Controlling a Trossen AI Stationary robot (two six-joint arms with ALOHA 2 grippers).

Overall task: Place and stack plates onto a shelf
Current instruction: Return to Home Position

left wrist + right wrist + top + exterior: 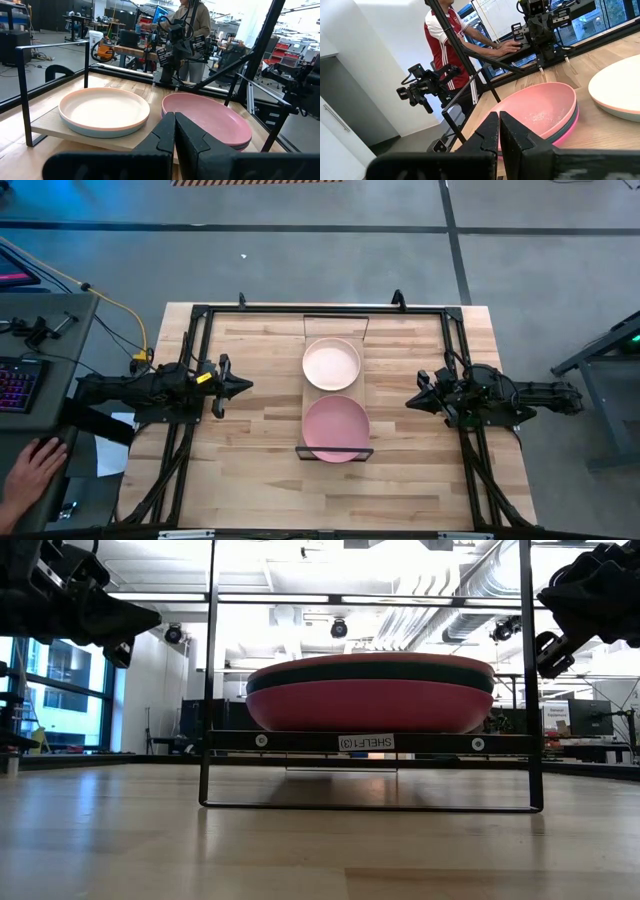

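Tabletop (250, 470): shelf (361, 385) w/ 2 plate stacks (335, 428); both pincers (245, 386) closed, empty.

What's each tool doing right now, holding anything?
Left tool: shut, empty, left of the shelf.
Right tool: shut, empty, right of the shelf.

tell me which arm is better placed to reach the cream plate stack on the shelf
Neither clearly: left gripper and right gripper flank the shelf equally, both shut; the left sits slightly nearer the cream plate.
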